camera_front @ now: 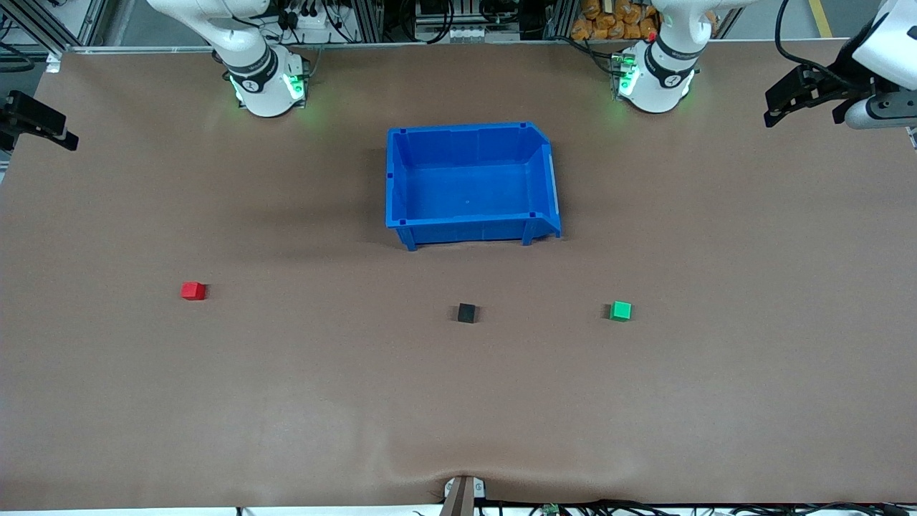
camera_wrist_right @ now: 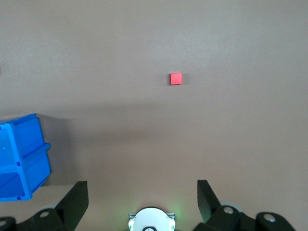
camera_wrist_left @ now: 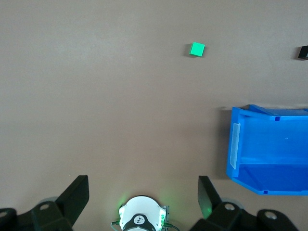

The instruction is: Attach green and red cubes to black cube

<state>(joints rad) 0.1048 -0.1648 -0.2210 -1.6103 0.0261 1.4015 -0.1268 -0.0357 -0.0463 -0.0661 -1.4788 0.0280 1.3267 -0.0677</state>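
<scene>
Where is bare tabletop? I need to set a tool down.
Bare mat runs between red cube and black cube, and along the front edge nearer the camera. Tighter between black cube, green cube and blue bin.

Brown-covered bench under even light

A matte brown mat covers the bench, wrinkled at its nearest edge. Aluminium framing, cables and orange items line the edge where the bases stand.

Both robot arms are smooth, round and white, with a black ring band near each base and bright green lights glowing there. The left gripper and the right gripper are black, with flat, blocky fingers. Thin black cables run along the left arm.
</scene>
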